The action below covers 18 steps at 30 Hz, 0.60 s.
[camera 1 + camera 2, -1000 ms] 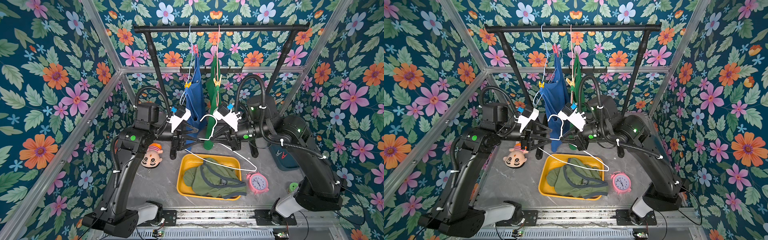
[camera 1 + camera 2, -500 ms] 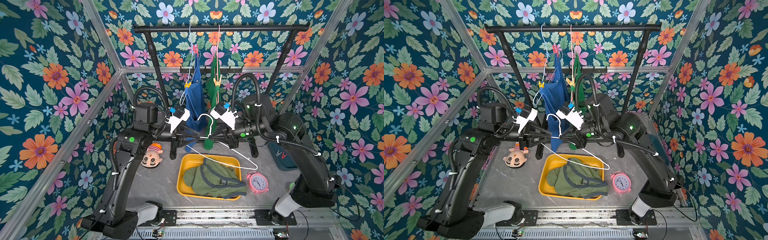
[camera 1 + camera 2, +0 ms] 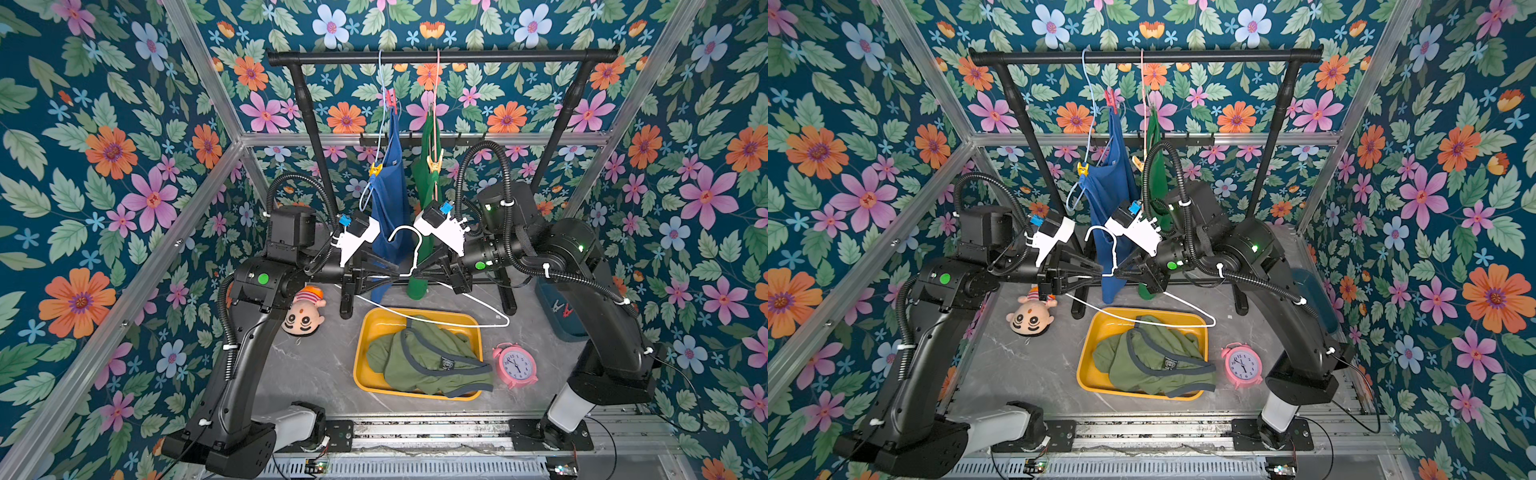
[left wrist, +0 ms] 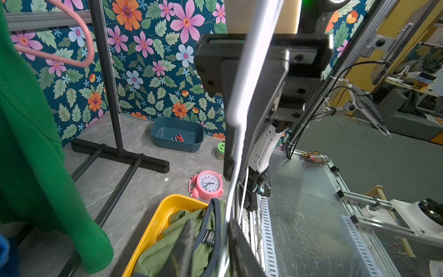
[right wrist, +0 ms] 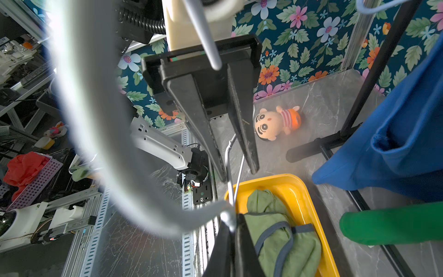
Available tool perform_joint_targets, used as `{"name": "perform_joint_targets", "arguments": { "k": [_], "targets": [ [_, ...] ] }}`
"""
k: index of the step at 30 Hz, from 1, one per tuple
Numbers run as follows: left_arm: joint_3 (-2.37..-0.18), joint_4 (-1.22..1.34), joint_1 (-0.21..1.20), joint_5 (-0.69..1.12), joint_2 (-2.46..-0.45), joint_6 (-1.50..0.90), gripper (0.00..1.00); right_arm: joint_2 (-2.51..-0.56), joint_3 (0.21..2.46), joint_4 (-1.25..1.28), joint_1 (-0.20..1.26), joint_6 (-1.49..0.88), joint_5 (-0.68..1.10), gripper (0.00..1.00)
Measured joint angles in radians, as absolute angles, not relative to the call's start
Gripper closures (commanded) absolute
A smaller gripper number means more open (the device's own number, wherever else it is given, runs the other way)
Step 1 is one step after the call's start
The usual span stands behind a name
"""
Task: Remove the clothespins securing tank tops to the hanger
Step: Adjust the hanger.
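Since a second ago the left gripper [image 3: 394, 275] has narrowed its jaws, yet they stand apart, straddling the wire of the white hanger [image 3: 419, 249] above the yellow tray [image 3: 371, 332]. The right gripper [image 3: 417, 272], also above the tray, is pinched tight on that hanger's neck. The olive tank top [image 3: 428, 361] lies crumpled in the tray. Behind the tray, the blue tank top [image 3: 388, 199] and green tank top [image 3: 424, 174] hang from the rack [image 3: 498, 56]. A red clothespin [image 3: 390, 99] and a yellow clothespin [image 3: 375, 169] sit on the blue one's hanger, and a second yellow clothespin [image 3: 434, 164] is on the green.
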State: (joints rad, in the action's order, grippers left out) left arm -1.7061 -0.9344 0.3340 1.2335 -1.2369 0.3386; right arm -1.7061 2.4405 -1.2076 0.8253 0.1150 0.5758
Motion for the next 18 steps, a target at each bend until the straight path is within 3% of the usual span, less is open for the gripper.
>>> {"name": "perform_joint_targets", "arguments": {
  "k": [3, 13, 18],
  "targets": [
    [-1.706, -0.937, 0.335, 1.254, -1.23, 0.343, 0.89, -1.706, 2.441, -1.208, 0.825, 0.115, 0.573, 1.0],
    [-1.693, -0.933, 0.334, 1.257, -1.232, 0.342, 0.66, -1.724, 2.47, -1.209, 0.821, 0.115, 0.597, 1.0],
    [-1.689, -0.933, 0.334, 1.259, -1.234, 0.342, 0.71, -1.743, 2.5, -1.209, 0.821, 0.115, 0.617, 1.0]
  ]
}}
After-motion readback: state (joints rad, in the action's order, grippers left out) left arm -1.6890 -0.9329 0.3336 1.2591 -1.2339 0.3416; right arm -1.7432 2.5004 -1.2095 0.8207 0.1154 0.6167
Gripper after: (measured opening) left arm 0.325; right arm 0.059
